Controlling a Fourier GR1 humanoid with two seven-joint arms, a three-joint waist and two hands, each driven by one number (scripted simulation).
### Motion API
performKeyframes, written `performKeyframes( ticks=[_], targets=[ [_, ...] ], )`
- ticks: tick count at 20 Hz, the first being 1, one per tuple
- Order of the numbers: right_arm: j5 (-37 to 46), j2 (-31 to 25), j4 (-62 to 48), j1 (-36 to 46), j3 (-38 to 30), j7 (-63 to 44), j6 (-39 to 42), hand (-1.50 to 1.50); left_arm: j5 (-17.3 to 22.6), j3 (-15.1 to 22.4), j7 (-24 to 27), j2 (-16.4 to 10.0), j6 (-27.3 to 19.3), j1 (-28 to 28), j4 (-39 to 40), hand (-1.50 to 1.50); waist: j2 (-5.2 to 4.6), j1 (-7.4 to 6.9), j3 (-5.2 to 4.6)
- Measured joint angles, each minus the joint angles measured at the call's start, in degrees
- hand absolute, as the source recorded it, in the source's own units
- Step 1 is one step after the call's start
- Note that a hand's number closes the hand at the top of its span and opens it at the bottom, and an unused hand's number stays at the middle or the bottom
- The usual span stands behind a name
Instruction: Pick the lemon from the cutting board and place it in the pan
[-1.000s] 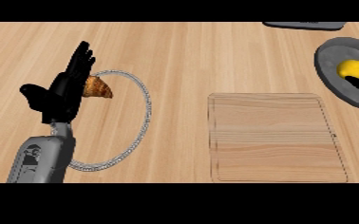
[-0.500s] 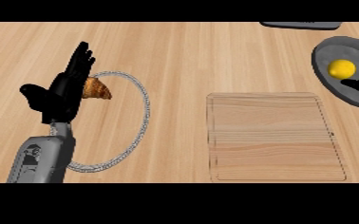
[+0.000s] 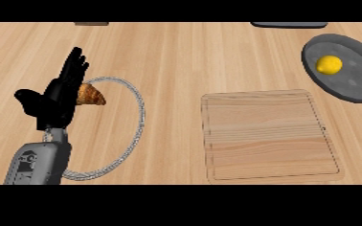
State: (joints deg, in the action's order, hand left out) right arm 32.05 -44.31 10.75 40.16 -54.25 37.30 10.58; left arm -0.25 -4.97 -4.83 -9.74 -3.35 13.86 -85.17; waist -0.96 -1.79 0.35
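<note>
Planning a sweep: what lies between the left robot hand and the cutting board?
Head view: by the left robot hand, a croissant on a plate, then bare counter.

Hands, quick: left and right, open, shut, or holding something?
Left hand: open, fingers up, holding nothing.
Right hand: not in view; the lemon lies in the pan.

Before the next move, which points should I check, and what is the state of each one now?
1. The lemon lies inside the pan: ok.
2. The lemon is off the cutting board: ok.
3. No hand touches the lemon: ok.
4. The left hand is open with straight fingers, resting at the left: ok.
5. The left hand is apart from the croissant on the plate: cannot tell, they overlap.
6. Where the right hand is: cannot tell, out of view.
</note>
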Motion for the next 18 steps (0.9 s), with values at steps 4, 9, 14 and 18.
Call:
performKeyframes(
  ticks=[4,9,14,18],
  targets=[
    [-2.8,-3.4,-0.2,-4.1,-1.2,3.8,9.8,-1.5,-0.1,-0.5,0.4,-0.2,-0.1,-0.8,0.1,0.0,0.43,0.94,-0.11],
    [-5.8,-6.0,1.6,-9.9,-1.0,4.6,14.6,-1.5,0.4,-1.1,0.8,-0.6,0.7,-1.4,0.6,0.0,0.79,1.6,-0.25],
    [-9.1,-7.0,5.1,-14.7,-0.4,2.9,17.6,-1.5,0.4,-1.5,-0.3,-0.6,0.3,-1.9,-0.4,0.0,1.11,2.24,-0.37],
    [-10.8,-6.2,9.1,-18.0,1.3,1.9,18.6,-1.5,0.5,-1.7,-0.6,-0.7,0.6,-1.2,0.0,0.0,1.17,2.45,-0.42]
  ],
)
